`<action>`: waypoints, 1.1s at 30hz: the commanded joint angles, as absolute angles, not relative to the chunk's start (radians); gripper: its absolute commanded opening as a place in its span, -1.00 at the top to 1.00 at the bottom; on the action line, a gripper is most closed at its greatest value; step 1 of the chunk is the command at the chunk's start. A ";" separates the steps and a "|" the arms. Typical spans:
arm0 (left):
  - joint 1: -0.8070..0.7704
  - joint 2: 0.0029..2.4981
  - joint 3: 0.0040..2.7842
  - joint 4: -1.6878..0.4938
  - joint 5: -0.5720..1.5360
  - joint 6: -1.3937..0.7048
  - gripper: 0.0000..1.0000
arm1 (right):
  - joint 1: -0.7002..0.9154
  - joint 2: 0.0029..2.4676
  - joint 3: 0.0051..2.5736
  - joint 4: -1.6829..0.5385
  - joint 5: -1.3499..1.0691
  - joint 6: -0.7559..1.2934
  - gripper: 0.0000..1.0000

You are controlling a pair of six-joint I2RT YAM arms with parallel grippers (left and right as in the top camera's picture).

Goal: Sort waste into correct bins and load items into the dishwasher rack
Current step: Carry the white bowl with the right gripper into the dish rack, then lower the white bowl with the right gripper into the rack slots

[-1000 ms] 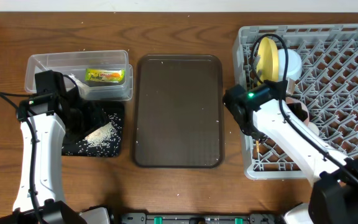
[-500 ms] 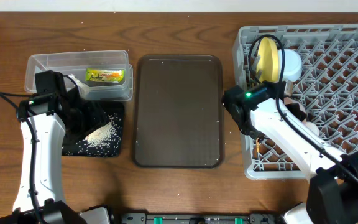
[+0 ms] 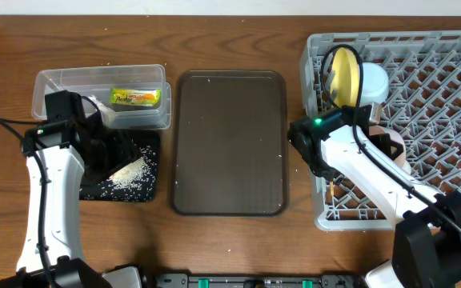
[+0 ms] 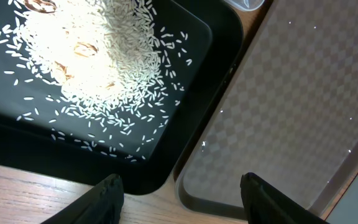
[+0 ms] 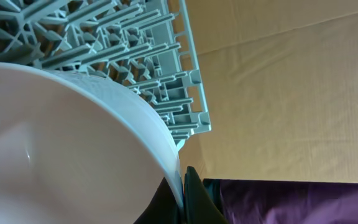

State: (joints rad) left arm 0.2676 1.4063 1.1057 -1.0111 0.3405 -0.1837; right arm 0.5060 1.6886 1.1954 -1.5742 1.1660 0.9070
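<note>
My right jaws are clamped on the rim of the white bowl (image 5: pixel 55 143), at the left side of the rack (image 3: pixel 438 72). My left jaws stand apart, empty, above the near right corner of the black tray (image 4: pixel 166 149) holding the rice (image 4: pixel 104 56).

White rice crumbs (image 4: pixel 98 56) heaped in black tray (image 4: pixel 197 124), brown serving tray (image 4: pixel 291 106) just beside, pincer (image 4: pixel 185 194) fingertips apart below
</note>
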 commanded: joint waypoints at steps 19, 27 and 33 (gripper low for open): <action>0.272 1.404 1.110 -1.014 0.339 -0.182 -0.27 | 0.542 1.748 1.192 -1.479 1.066 0.883 0.88; 0.272 1.404 1.110 -1.013 0.339 -0.182 -0.27 | 0.596 1.748 1.192 -1.480 0.959 0.883 0.50; 0.272 1.404 1.110 -1.013 0.339 -0.182 -0.28 | 0.598 1.748 1.192 -1.480 0.927 0.882 0.44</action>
State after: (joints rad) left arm 0.2676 1.4063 1.1057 -1.0111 0.3405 -0.1837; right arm 0.5850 1.7290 1.1957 -1.4948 1.0428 0.8726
